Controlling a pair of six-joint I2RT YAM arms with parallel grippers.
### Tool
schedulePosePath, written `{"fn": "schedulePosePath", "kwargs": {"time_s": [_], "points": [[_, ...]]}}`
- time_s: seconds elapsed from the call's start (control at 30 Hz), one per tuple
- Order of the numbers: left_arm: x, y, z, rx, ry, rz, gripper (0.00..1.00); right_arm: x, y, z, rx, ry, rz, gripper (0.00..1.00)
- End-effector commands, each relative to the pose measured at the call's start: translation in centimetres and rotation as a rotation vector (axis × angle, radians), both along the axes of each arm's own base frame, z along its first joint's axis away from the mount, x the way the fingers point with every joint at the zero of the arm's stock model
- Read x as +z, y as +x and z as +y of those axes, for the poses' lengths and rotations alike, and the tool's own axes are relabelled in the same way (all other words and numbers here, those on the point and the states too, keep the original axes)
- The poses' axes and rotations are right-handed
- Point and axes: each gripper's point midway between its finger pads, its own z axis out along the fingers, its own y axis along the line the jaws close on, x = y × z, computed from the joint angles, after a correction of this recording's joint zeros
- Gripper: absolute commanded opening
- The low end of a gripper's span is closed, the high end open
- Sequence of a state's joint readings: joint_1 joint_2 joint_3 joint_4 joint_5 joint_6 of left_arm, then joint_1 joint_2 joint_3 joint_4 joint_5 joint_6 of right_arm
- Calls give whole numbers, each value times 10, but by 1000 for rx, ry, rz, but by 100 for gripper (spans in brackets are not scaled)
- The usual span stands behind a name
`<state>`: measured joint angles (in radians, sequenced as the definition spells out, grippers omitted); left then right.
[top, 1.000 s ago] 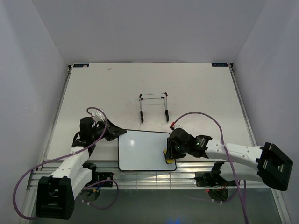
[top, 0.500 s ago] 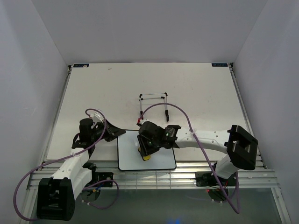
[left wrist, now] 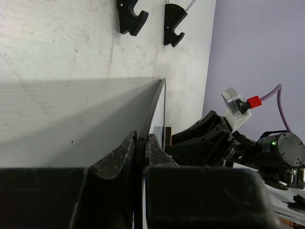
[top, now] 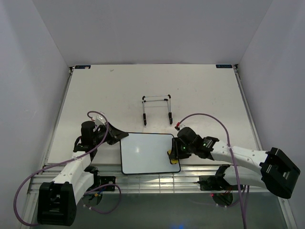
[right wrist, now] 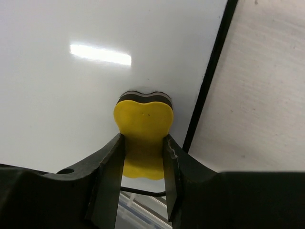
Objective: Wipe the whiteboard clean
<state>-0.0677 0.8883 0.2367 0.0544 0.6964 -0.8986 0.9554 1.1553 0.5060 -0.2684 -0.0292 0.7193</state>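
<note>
Right gripper (right wrist: 143,157) clenches eraser (right wrist: 143,119) at right edge of whiteboard (top: 145,152); blank surface stretches frame-left; left gripper (left wrist: 138,145) pinches far edge.

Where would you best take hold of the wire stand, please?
Likely the stand's far crossbar, from above, jaws closing across it: it is a straight bare wire, apart from the whiteboard, whereas the legs end in bulkier black feet.

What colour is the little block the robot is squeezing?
Yellow eraser block, dark strip at its tip; clearest in the right wrist view.
</note>
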Motion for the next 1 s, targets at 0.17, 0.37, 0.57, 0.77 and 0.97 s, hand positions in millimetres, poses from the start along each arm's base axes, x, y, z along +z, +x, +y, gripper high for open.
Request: {"fn": "schedulePosePath", "kwargs": {"time_s": [0.17,0.37,0.57,0.77,0.97], "points": [[-14,7,11,64,74,-8,0,2,-48,-4,137,34,81,32],[-11,9,11,70,68,-10,0,31,-58,63,298,118,-7,32],[-9,8,12,73,72,-8,0,39,-63,106,342,134,-52,33],[-7,8,12,64,83,-17,0,-2,-52,46,215,-51,-27,33],[2,11,8,17,87,-52,0,-41,-59,-38,41,-156,97,33]]}}
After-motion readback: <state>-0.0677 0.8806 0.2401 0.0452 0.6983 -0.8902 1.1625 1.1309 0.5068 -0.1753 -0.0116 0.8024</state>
